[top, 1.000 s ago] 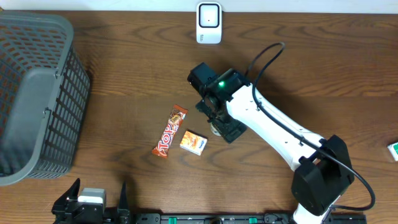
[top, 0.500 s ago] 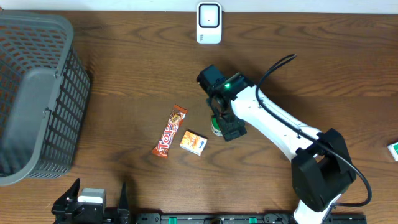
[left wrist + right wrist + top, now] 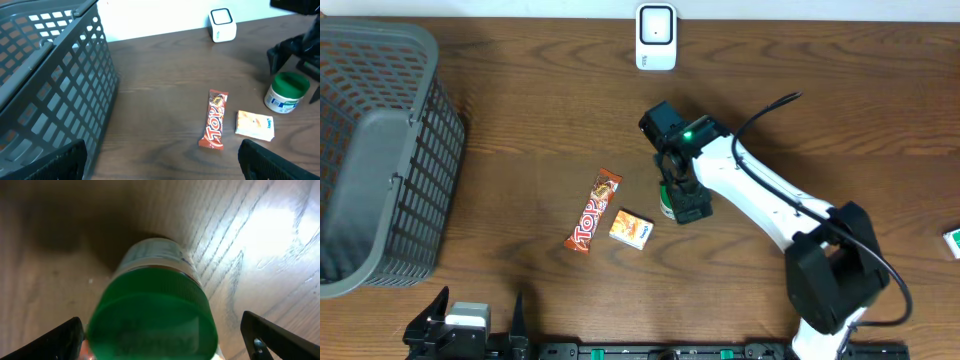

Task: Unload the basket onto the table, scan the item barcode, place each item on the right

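Observation:
A small white jar with a green lid [image 3: 666,204] [image 3: 286,92] stands upright on the wooden table. My right gripper [image 3: 680,200] [image 3: 162,340] hangs directly over it, open. The green lid [image 3: 155,315] fills the space between its two black fingers [image 3: 65,337], with a gap on each side. The white barcode scanner [image 3: 656,37] [image 3: 222,25] stands at the table's far edge. My left gripper [image 3: 480,322] [image 3: 162,160] rests open at the near edge, holding nothing.
A red TOP candy bar [image 3: 594,211] [image 3: 215,120] and a small orange box [image 3: 632,229] [image 3: 255,124] lie left of the jar. A grey mesh basket [image 3: 370,150] [image 3: 45,75] occupies the left side. A green-white packet [image 3: 952,241] sits at the right edge.
The right arm has come down a little over the jar. The left arm and the other items have not moved.

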`<state>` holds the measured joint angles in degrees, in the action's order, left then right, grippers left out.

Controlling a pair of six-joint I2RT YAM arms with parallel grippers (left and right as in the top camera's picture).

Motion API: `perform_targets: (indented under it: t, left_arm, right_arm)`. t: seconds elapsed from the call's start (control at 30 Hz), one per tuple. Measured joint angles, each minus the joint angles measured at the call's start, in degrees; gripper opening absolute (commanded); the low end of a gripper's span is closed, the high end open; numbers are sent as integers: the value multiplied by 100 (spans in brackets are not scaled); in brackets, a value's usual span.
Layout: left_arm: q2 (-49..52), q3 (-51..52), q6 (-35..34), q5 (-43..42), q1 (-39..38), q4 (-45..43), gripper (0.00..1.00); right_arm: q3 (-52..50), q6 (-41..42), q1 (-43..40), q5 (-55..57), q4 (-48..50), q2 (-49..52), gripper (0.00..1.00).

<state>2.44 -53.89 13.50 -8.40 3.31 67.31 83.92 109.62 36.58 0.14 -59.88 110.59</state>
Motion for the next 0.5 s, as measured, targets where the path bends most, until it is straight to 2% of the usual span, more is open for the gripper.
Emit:
perform_targets:
  t: [0.2, 0.43, 0.5]
  left_arm:
    - [0, 0, 0, 2, 0, 0, 96]
    - [0, 0, 0, 0, 0, 0, 96]
    - [0, 0, 0, 0, 0, 0, 96]
  right_arm:
    - [-11, 107, -15, -260, 221, 431, 92]
    - [-13, 164, -127, -315, 221, 487, 85]
    - [-13, 162, -184, -321, 188, 487, 76]
